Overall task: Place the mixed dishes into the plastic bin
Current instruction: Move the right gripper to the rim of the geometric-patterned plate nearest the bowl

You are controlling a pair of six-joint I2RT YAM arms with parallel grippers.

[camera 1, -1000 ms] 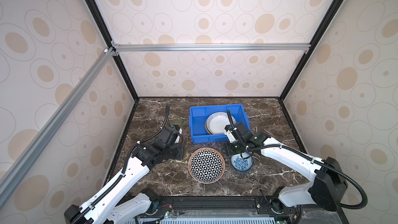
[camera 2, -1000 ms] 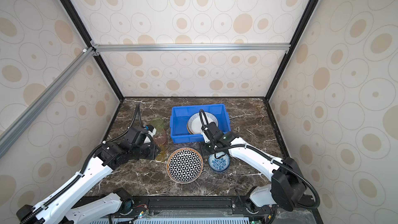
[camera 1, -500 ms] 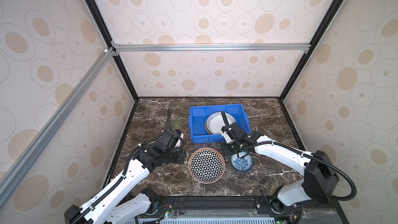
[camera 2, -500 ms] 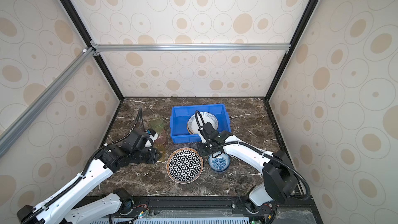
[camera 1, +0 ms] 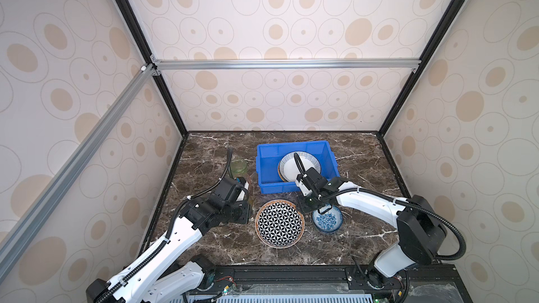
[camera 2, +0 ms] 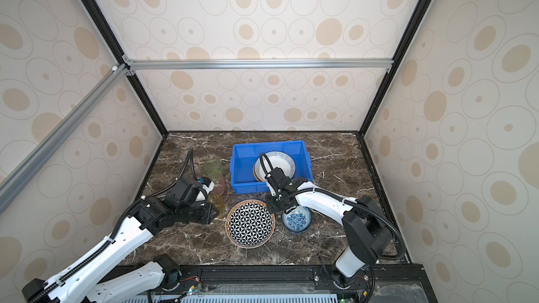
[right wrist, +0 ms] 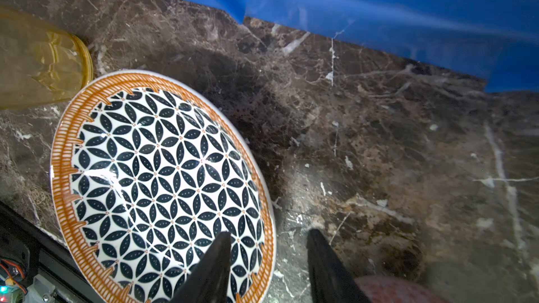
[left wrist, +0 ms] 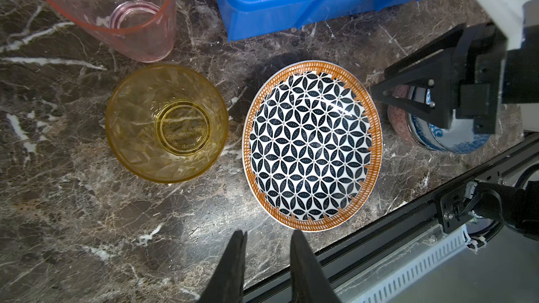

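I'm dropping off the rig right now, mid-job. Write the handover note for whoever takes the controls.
Left pincer: open, empty, over the table near the geometric plate.
Right pincer: open, straddling that plate's rim, not yet closed on it.
Done: striped plate lies in the blue bin.
To do: geometric plate, blue-floral bowl, green cup, pink cup and yellow cup, all on the table outside the bin.

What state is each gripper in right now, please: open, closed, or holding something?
Left gripper: open, holding nothing.
Right gripper: open, holding nothing, poised at the edge of the patterned plate.
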